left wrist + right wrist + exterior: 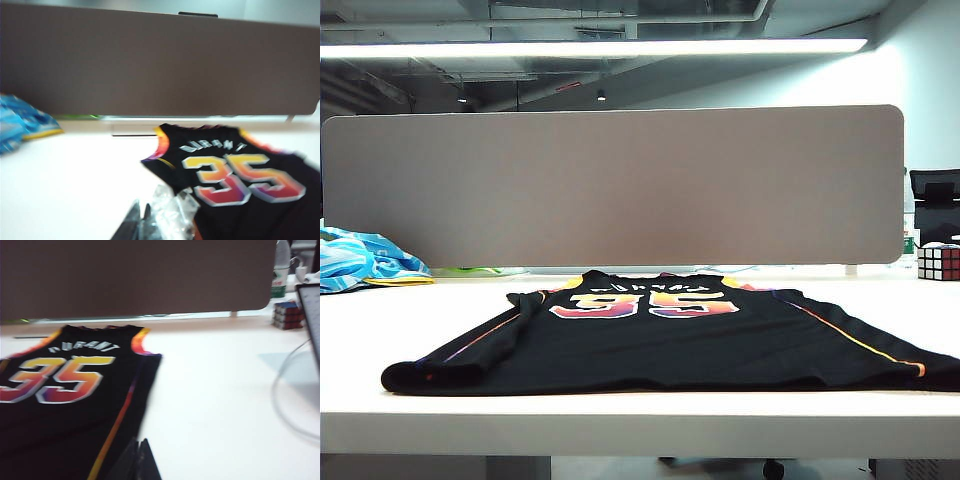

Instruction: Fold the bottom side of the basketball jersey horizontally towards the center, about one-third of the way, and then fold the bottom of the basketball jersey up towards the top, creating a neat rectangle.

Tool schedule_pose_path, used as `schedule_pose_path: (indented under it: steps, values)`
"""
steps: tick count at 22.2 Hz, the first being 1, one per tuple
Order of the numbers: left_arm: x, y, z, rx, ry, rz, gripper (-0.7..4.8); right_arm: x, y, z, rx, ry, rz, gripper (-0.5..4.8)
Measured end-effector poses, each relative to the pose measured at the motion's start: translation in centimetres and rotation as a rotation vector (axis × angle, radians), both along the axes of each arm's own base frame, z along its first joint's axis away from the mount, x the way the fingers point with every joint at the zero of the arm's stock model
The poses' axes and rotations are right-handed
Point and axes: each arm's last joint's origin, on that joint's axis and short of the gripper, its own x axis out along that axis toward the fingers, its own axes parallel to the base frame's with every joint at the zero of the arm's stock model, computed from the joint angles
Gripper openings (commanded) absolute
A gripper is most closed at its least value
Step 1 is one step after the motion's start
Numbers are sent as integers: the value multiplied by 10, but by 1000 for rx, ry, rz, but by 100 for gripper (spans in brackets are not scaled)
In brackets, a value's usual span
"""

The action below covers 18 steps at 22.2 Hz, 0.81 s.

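The basketball jersey lies spread flat on the white table, black with gradient "35" numbers and white lettering, its neck toward the far divider and its hem at the near edge. No arm shows in the exterior view. In the left wrist view, my left gripper is shut and empty, just off the jersey on its armhole side, over bare table. In the right wrist view, my right gripper is shut and empty at the opposite side edge of the jersey, beside its orange stripe.
A grey divider panel closes off the back of the table. A light-blue patterned cloth lies far left. A Rubik's cube stands far right, with a cable and a screen edge nearby. Something clear and crinkled sits by the left gripper.
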Motion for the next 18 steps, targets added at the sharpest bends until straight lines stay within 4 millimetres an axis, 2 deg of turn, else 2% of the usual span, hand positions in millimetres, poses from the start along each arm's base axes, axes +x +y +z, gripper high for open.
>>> schedule_pose_path:
  steps: [4, 8, 11, 13, 15, 17, 18]
  values:
    - [-2, 1, 9, -321, 87, -22, -6, -1, 3, 6, 243, 26, 96, -5]
    - [-3, 1, 19, -353, 201, -18, -6, -1, 3, 27, 275, 23, 116, -5]
    - [8, -2, 25, -342, 344, -57, -6, 9, 3, 51, 284, 102, 104, -5]
    - [23, -4, 33, -332, 446, -87, -6, 29, 2, 64, 279, 277, 85, -4]
    - [38, -6, 33, -325, 548, -115, -6, 43, 3, 68, 254, 387, 94, -3]
    - [58, -5, 27, -337, 706, -159, -6, 68, 3, 74, 206, 558, 116, 6]
    - [71, -4, 25, -355, 791, -205, -3, 83, 2, 75, 171, 651, 120, 35]
